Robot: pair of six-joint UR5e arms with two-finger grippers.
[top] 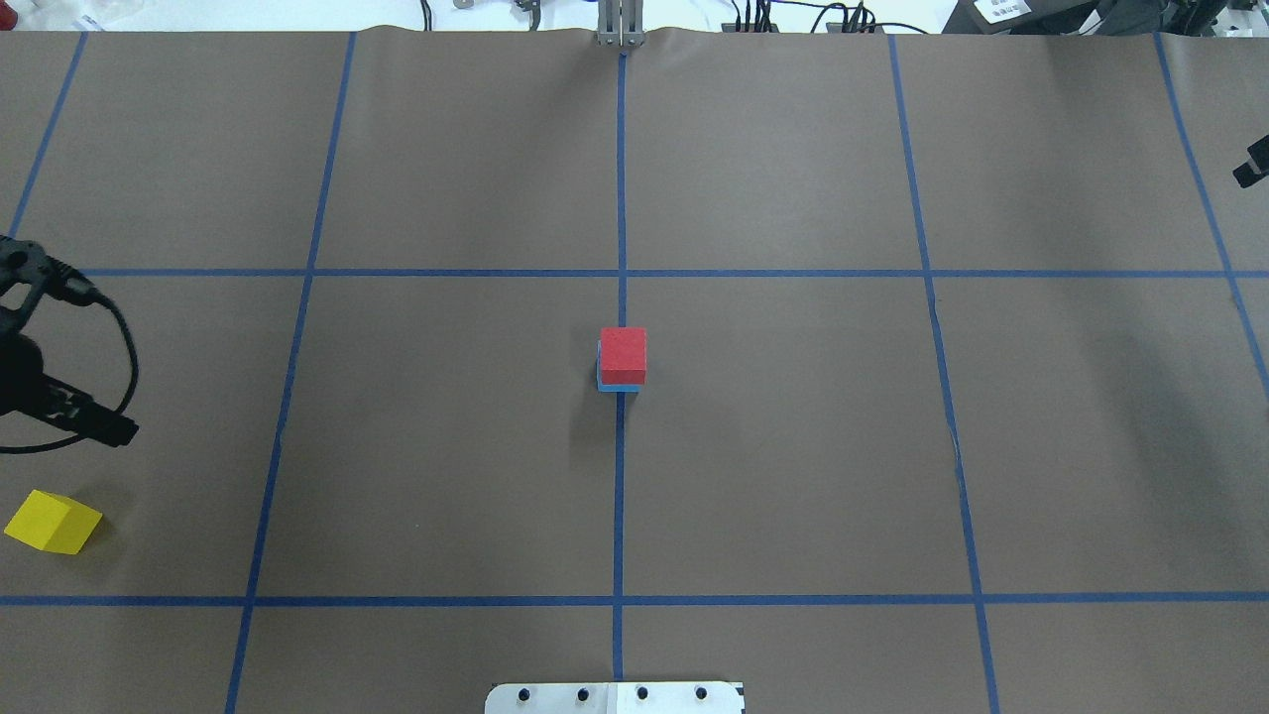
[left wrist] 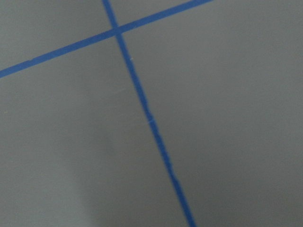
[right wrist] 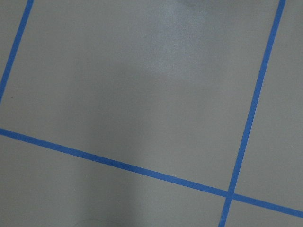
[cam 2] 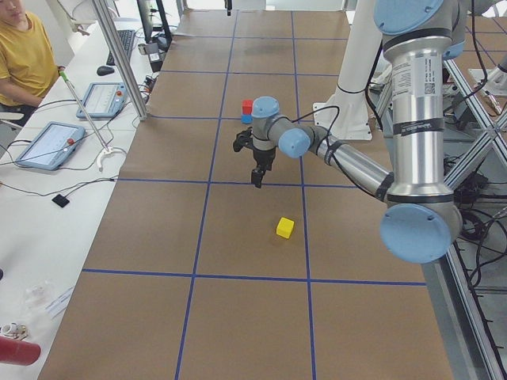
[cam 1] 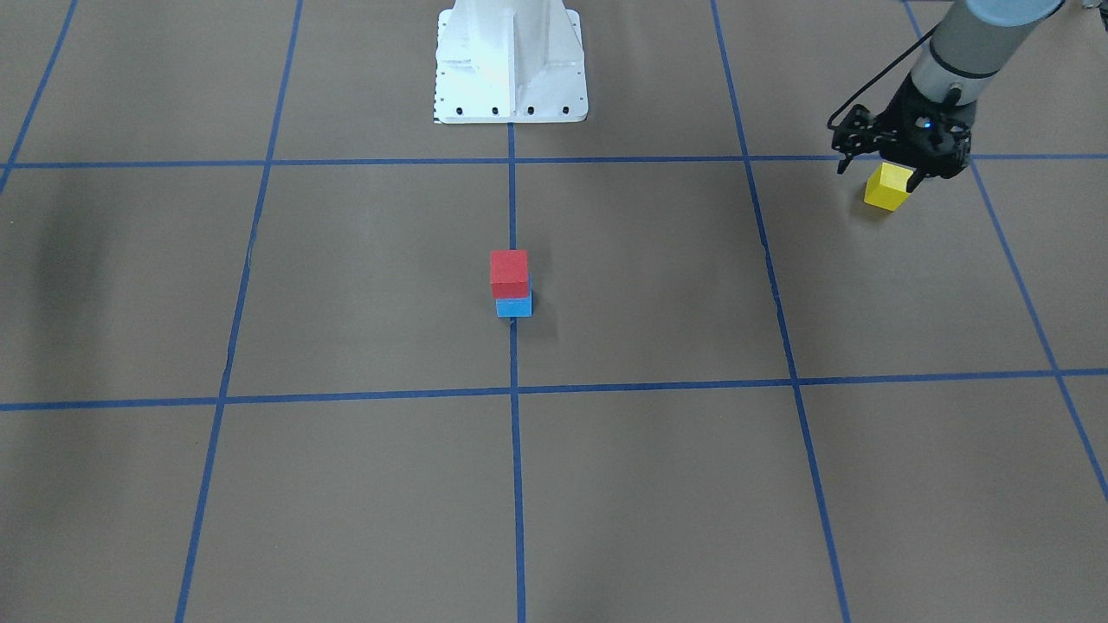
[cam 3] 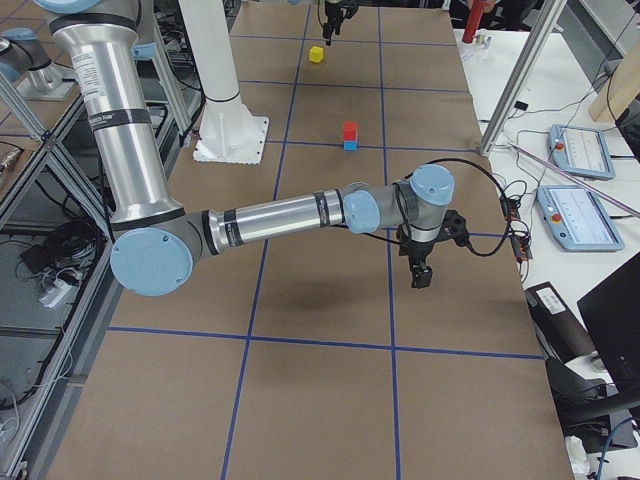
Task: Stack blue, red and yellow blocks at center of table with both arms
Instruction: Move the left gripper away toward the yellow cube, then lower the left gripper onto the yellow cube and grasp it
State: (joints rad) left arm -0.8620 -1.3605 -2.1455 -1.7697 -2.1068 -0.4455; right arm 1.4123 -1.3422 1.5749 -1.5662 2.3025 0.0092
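A red block [cam 1: 509,271] sits on a blue block [cam 1: 514,306] at the table's centre, also in the overhead view [top: 623,355]. A yellow block [cam 1: 887,190] lies alone on the table on my left side [top: 55,523]. My left gripper [cam 1: 879,171] hangs above the table close to the yellow block, not touching it, and looks open and empty; the exterior left view [cam 2: 258,170] shows it raised. My right gripper [cam 3: 421,276] hovers over the far right part of the table. It is open. Both wrist views show only brown paper and blue tape.
The white robot base [cam 1: 511,61] stands at the near edge. Blue tape lines [top: 621,476] grid the brown table. An operator [cam 2: 24,47] and tablets [cam 2: 49,142] are beside the far edge. A metal post [cam 3: 520,85] stands there.
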